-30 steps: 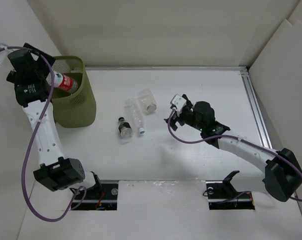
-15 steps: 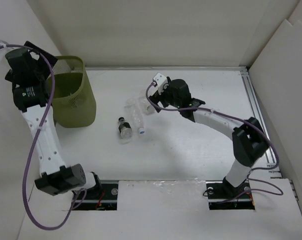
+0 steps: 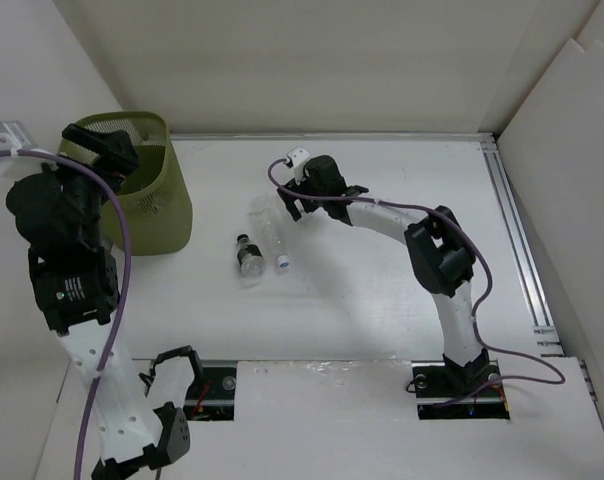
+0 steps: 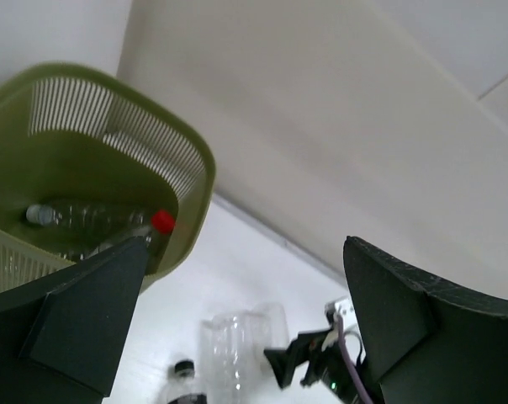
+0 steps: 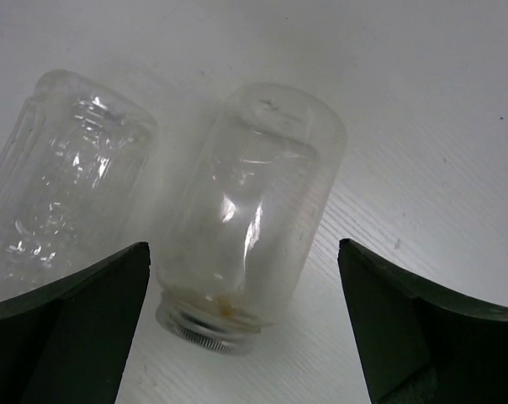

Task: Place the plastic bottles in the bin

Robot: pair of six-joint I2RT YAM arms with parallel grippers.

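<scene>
Right gripper (image 5: 243, 247) was right over the silver-capped bottle (image 5: 254, 202), jaws apart either side, the bottle's long axis crossing their closing line. Left gripper (image 4: 246, 241), jaws apart too, hung far from it.

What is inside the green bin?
Two clear bottles lie in the bin: a red-capped bottle and a pale-capped bottle. The near part of its floor is hidden behind the left jaws, so more could be there.

Table (image 3: 382, 320), white, matte: beneath the right pincer (image 3: 290, 205). Metal rail (image 3: 517, 230): on table's edge, well right of that pincer. White wall panels (image 3: 332, 60): beyond it.
</scene>
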